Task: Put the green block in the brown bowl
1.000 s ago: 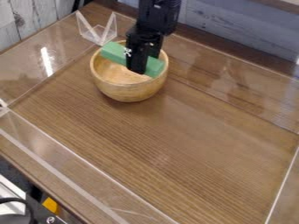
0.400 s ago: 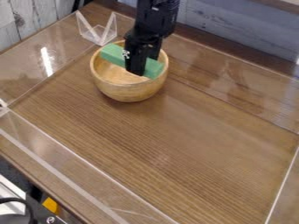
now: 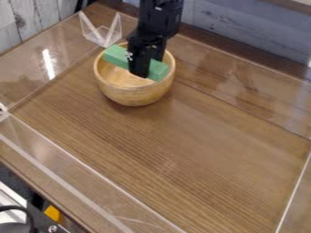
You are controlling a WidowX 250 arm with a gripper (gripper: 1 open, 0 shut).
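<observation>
The brown bowl stands on the wooden table at the back left. The green block sits tilted over the bowl's far-left rim, with its middle under the fingers. My black gripper comes straight down into the bowl's mouth and is shut on the block's middle. The fingertips reach just inside the bowl. The dark fingers hide that part of the block.
A clear plastic wall runs around the table, with a raised corner just behind the bowl. The wooden tabletop stretches forward and to the right of the bowl. A grey plank wall stands behind.
</observation>
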